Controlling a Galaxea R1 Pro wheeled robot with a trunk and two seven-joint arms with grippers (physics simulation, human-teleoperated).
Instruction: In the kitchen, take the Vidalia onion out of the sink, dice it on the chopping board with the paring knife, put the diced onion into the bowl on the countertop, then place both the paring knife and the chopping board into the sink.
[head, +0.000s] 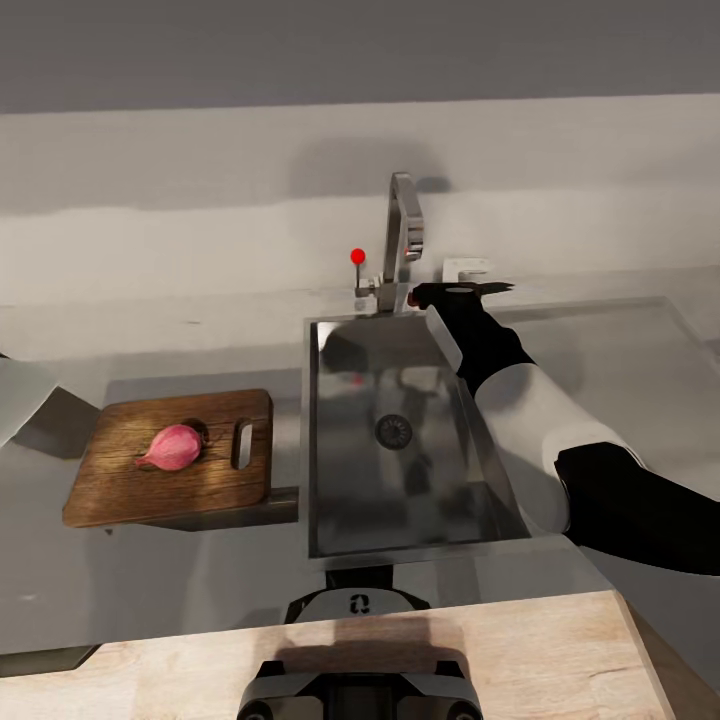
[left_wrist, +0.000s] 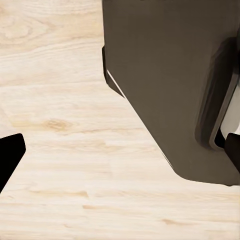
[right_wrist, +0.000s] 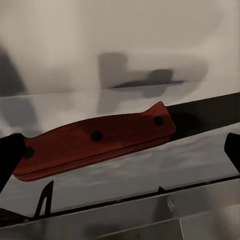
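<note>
Behind the sink (head: 330, 440), at its far right corner, our right arm reaches forward over the basin, with the right end effector (head: 455, 293) hovering at the strip of counter (head: 620, 350) beside the faucet (head: 400, 235). From the head view the forearm slants up from the lower right across the sink's right rim. Along the right wrist view, the paring knife (right_wrist: 95, 140) lies flat on the grey counter just past the sink's back edge, reddish handle with three dark rivets toward one finger and the dark blade running toward the other. Both dark fingertips (right_wrist: 10, 157) stand wide apart, one off each end of the handle, and neither touches it.

Our left end effector (left_wrist: 120, 150) points down at pale wood flooring (left_wrist: 65, 125); one dark fingertip shows at each edge of that wrist view, well apart, with nothing between them. A dark grey panel (left_wrist: 165, 75) stands beside it.

Left of the sink, the chopping board (head: 120, 480) rests on the counter with its slot handle toward the basin. The Vidalia onion (head: 175, 447) sits on the board, whole, well apart from the right end effector. The faucet's red-tipped lever (head: 357, 256) rises just left of the spout.
</note>
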